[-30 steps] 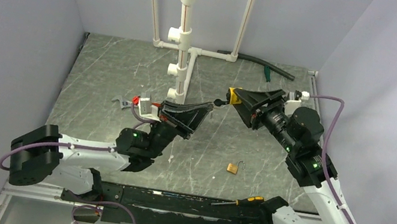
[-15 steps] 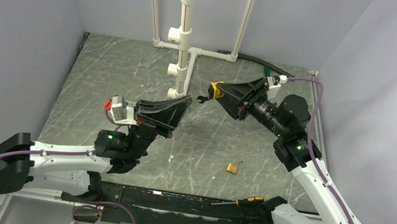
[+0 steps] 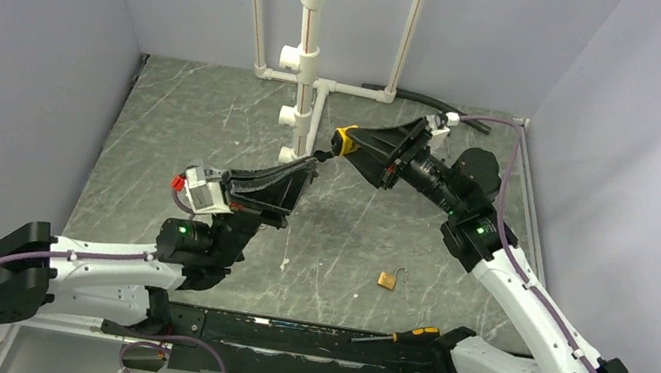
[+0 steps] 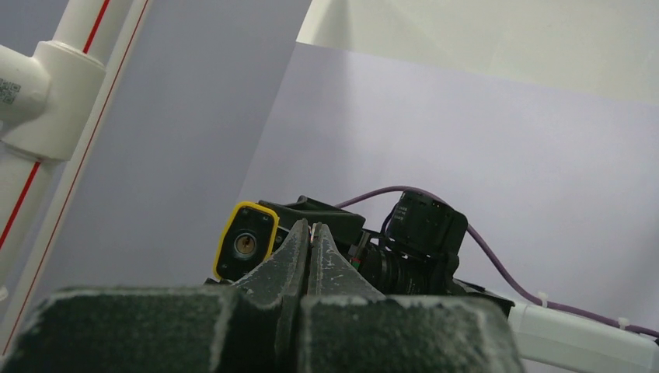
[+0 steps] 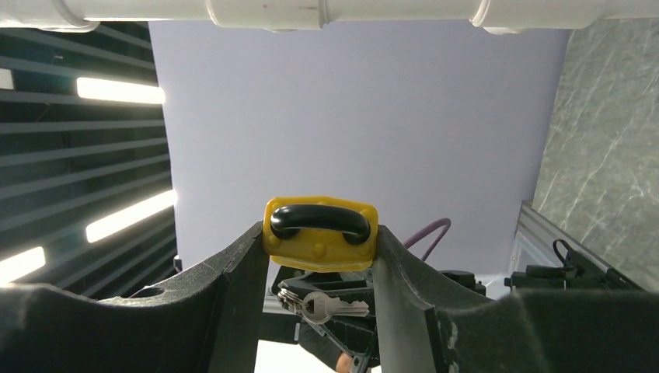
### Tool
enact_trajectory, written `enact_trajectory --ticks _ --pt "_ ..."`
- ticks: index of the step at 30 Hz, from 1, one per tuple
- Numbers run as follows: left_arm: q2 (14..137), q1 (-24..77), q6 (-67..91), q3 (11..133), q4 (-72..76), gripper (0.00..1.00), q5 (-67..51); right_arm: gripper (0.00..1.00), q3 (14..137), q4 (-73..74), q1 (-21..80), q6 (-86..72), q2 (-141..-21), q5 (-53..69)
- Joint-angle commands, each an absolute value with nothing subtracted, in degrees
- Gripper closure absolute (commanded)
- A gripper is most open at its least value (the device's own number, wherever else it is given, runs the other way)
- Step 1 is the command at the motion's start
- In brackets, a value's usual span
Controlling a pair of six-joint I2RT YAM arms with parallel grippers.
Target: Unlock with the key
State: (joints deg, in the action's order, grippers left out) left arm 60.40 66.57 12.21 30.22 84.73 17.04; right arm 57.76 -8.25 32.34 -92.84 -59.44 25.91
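Beside the tall white plastic pipe stand [image 3: 305,61], my right gripper [image 3: 354,143] grips the chunky yellow-and-black padlock [image 5: 320,233], jaws half open. My left gripper [image 4: 309,237] is pinched tight on the tiny silver-grey metal key [image 5: 322,305], there too. I should aim at the round keyhole [image 4: 245,245] and push slowly.

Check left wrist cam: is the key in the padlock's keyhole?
No, the keyhole in the yellow padlock is empty; the left gripper holds the key short of it.

key [image 5: 326,305] | small silver bunch | just below yellow padlock [image 5: 320,233] | seemingly level
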Motion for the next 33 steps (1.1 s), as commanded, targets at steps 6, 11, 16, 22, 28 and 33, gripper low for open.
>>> enact_trajectory --ticks 6,11,16,22,28,33 --pt "60.9 66.4 6.7 30.7 88.9 1.00 18.6 1.00 61.4 -16.5 34.8 -94.2 -60.6 26.4" --pt "60.8 66.4 3.8 30.4 88.8 1.00 20.4 1.00 61.9 -16.6 34.9 -94.2 -60.6 26.7" --pt "61.6 66.4 1.0 30.8 88.9 1.00 22.0 1.00 62.3 -15.9 35.0 -94.2 -60.8 26.6" --pt "63.0 66.4 -2.8 32.1 88.9 1.00 21.2 1.00 62.7 -15.9 35.3 -94.4 -61.2 26.7" --pt "64.0 66.4 -4.8 33.0 88.9 1.00 21.0 1.00 62.8 -15.8 35.9 -94.4 -61.2 26.9" --pt "63.3 66.5 -6.4 33.3 88.9 1.00 21.0 1.00 62.2 -15.5 36.1 -94.0 -61.0 26.6"
